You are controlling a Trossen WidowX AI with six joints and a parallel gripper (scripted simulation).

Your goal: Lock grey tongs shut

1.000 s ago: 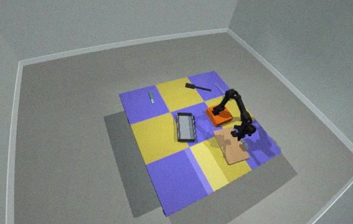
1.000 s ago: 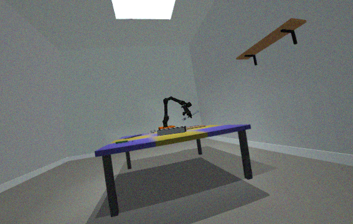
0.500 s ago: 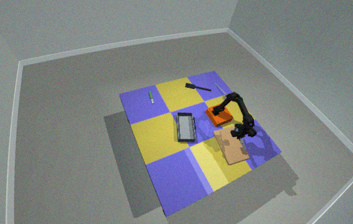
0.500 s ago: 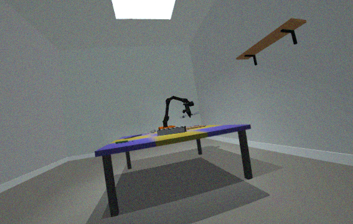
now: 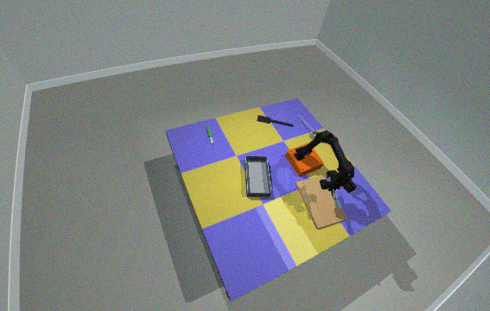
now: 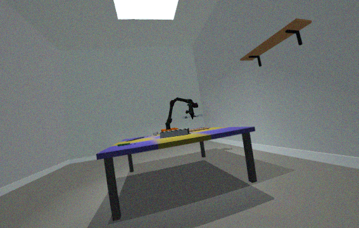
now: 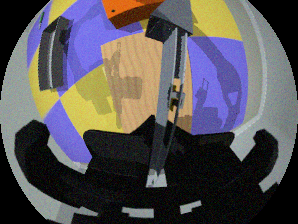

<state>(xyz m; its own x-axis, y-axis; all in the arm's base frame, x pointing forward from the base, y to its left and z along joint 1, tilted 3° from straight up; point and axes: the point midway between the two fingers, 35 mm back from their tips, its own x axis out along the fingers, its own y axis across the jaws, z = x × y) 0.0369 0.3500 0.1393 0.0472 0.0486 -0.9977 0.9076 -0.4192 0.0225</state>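
A: Entries from the left of the top view. First?
B: Green-handled knife [image 5: 209,132] [image 6: 123,144], at the far left, no part in the job. Then the tin [image 5: 258,178] [image 7: 45,65]; no tongs lie across it.
A: Next?
B: Spatula [image 5: 276,121], off by itself. Then the orange base [image 5: 312,166] [image 7: 131,16], with the board [image 5: 319,207] [image 7: 131,100] just beside it.
A: And the tongs [image 5: 334,195] [image 6: 185,117] [image 7: 165,85]?
B: Held in the air over the board's right side, roughly level in the exterior view. The gripper [image 5: 334,187] [image 6: 192,117] [image 7: 154,117] is pinching them. Their arms look close together in the wrist view.
A: Locked?
B: Cannot tell; the catch inside the hinge is not readable. Tips are not pointing up at present.
A: Step in hand?
B: My judgement: carrying to the board, with the squeeze probably done.
A: Next move?
B: If locked, centre over the board, lower flat, then ease the grip and watch for the arms springing apart. If not, tips up and squeeze again first. Risk: set down too far right, they may overhang the edge.
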